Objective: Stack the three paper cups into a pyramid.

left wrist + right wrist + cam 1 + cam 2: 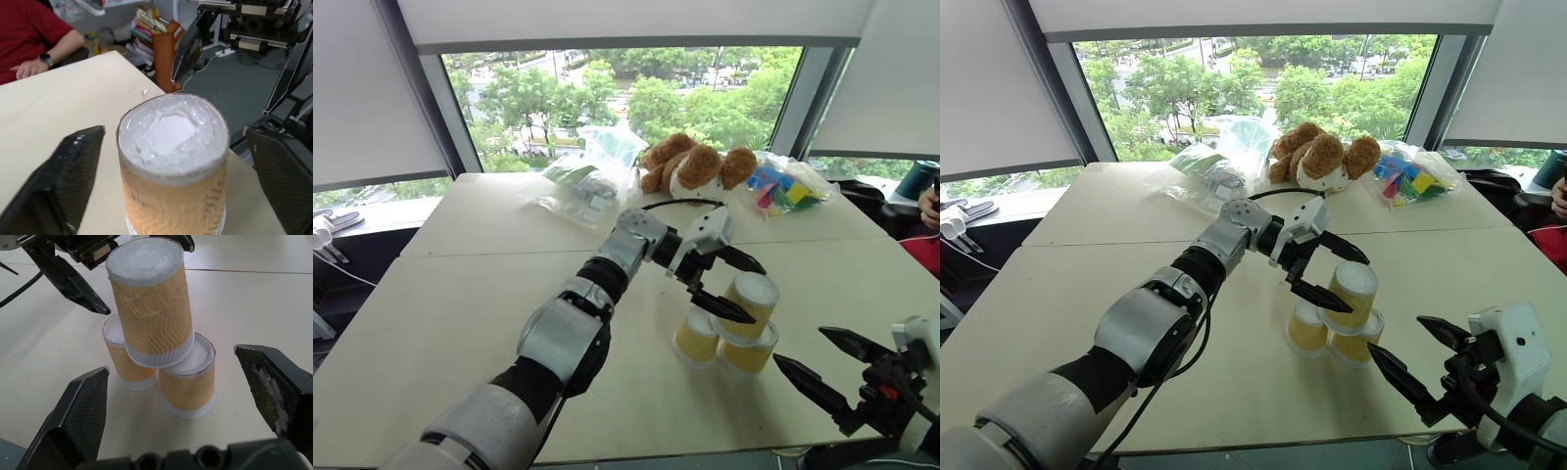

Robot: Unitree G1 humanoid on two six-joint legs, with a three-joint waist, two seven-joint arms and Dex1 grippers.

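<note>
The top cup is cut off at the lower edge of the left wrist picture, so its lower end and the two cups beneath it are hidden there. In the left eye picture, the nearer finger of the left gripper covers part of the top cup's side. The right gripper is cropped at the lower right corner. A person at the right edge is mostly cut away. What the plastic bags on the left hold cannot be made out.
</note>
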